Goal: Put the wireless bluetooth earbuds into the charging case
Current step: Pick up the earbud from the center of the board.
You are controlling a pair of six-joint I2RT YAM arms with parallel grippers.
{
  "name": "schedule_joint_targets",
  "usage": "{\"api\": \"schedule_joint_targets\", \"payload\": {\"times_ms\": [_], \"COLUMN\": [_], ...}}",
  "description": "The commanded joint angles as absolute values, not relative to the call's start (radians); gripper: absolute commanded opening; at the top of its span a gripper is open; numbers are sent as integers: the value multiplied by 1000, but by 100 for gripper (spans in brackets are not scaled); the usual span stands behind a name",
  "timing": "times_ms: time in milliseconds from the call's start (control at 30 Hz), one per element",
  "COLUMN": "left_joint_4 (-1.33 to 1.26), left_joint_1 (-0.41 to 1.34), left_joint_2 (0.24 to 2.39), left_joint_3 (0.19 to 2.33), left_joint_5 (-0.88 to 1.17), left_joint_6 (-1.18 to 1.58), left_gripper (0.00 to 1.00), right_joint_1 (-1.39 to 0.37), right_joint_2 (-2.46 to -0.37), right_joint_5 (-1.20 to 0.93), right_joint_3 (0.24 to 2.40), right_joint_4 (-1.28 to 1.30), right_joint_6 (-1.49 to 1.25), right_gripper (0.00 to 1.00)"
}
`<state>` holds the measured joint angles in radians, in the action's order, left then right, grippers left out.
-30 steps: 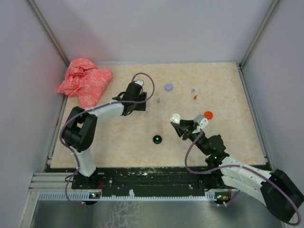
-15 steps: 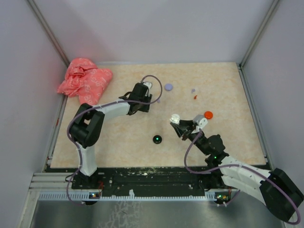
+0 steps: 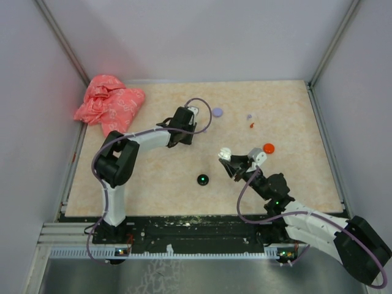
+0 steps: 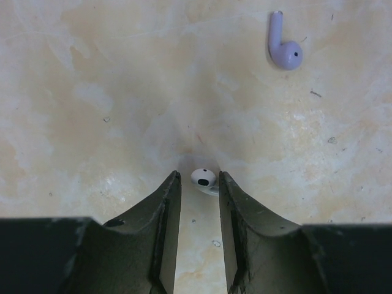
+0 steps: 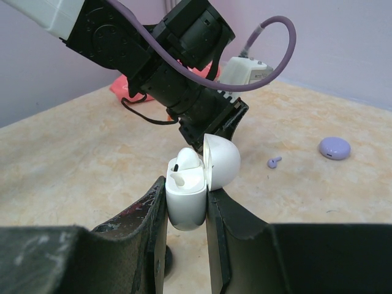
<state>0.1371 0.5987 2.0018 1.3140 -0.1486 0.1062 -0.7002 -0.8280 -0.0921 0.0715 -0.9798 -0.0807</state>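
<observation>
Here, white earbud (image 4: pixel 203 178), between left claw (image 4: pixel 199 176) tips

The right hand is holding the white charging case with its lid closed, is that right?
No. The right hand holds the white charging case, but its lid is open, not closed, as the right wrist view shows.

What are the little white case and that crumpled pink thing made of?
White case: probably hard plastic, smooth and slightly glossy, with soft highlights on its domed lid. Pink thing: likely a thin plastic bag, judging by its tight crumples and faint print; possibly fabric.
</observation>
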Motion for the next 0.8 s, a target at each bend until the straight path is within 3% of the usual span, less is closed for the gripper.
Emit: {"api": "schedule_joint_targets", "payload": {"times_ms": [0, 400, 767], "left_joint_4": [164, 182, 195], "left_joint_1": [600, 604, 681], "left_joint_2": [2024, 2005, 1741], "left_joint_3": [1346, 1338, 1258], "left_joint_5": [-153, -161, -254], "left_joint_6": [90, 76, 52], "left_gripper": [36, 21, 18], "right_joint_1": [-703, -703, -703], "right_joint_2": [-834, -847, -890], "right_joint_5": [-105, -119, -143], "right_joint_3": [86, 87, 112], "right_joint_4": [-1049, -1056, -1081], "right_joint_6": [-90, -97, -67], "right_gripper": [0, 0, 0]}}
